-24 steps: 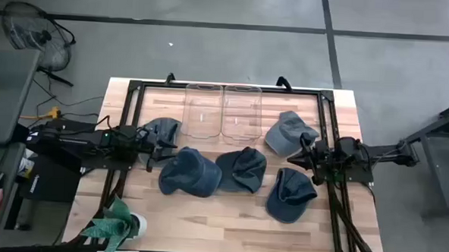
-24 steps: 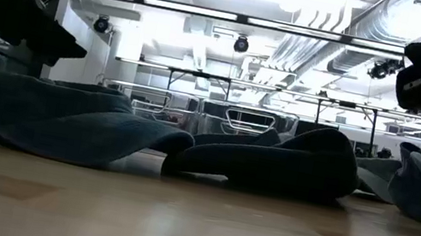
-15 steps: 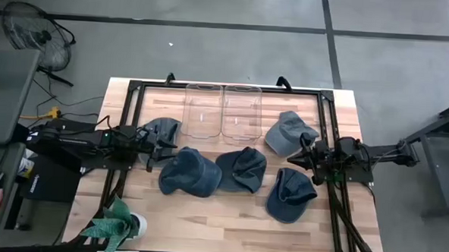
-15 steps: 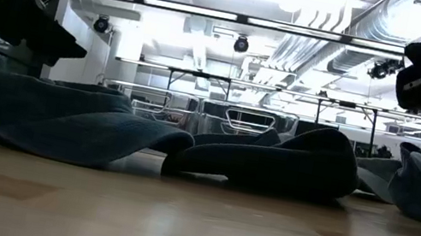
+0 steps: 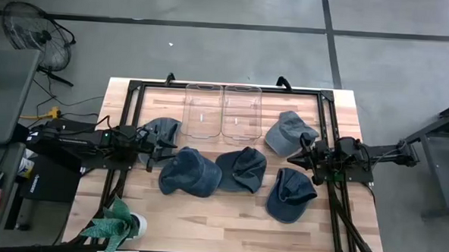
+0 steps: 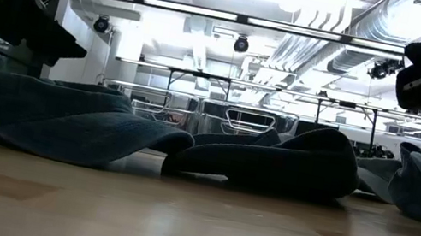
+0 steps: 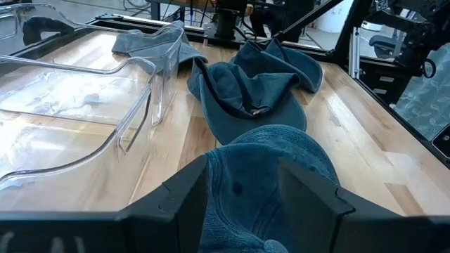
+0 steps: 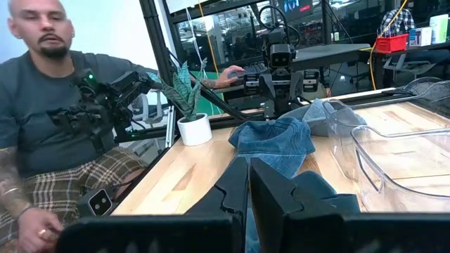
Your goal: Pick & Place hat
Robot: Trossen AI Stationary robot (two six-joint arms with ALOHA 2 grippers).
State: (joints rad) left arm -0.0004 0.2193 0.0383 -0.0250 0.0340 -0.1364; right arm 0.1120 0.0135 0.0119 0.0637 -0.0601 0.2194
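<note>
— What do you have for hats?
— I count five blue-grey caps on the desk (image 5: 205,220): one at the left (image 5: 162,129), one rounded cap (image 5: 188,172) beside a crumpled one (image 5: 241,168), one far right (image 5: 287,132), one near right (image 5: 288,195).

**What I cannot make out**

From my left wrist, the nearest hat (image 7: 271,176) runs off the picture's lower edge between my jaws, so its brim stays unseen. The clear bin (image 7: 77,105) is cut by the side edge. In the low view, the hats (image 6: 273,159) block everything behind them, and both my arms leave the frame at the top corners. From my right wrist, the person (image 8: 63,119) is cropped at the edge, and the nearest hat is partly hidden behind my closed jaws
</note>
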